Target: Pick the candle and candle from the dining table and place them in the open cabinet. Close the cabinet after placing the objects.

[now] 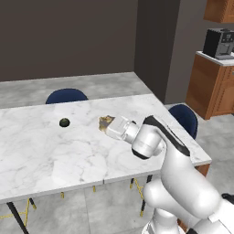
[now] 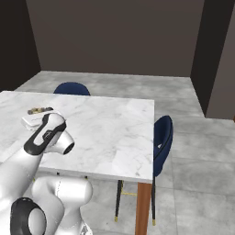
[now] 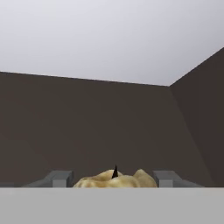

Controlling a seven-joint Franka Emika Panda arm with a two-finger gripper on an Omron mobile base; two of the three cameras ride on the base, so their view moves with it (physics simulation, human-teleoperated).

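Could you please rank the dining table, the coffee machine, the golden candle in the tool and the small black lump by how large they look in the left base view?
1. dining table
2. coffee machine, though it stands farther off
3. golden candle
4. black lump, clearly smaller than the candle in apparent size

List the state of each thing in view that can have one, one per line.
claw: shut on the golden candle
golden candle: held between the fingers, lifted above the dining table
black lump: resting on the table
blue chairs: pushed in at the table
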